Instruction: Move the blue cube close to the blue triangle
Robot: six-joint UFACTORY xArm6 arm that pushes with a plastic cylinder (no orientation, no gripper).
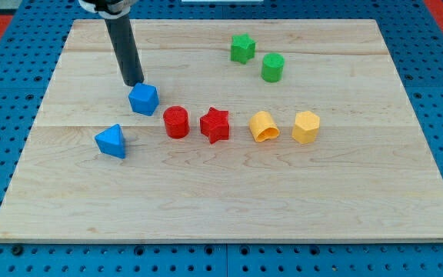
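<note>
We are seeing my tip standing just beside the blue cube, on its upper-left side; the blue triangle is lying near, lower-left of this cube.

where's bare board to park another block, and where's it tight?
Free: the whole strip below the blue triangle and the red star, down to the board's bottom edge; also right of the yellow blocks. Tight: the middle row, and the top left, where my tip sits just above the blue cube.
</note>
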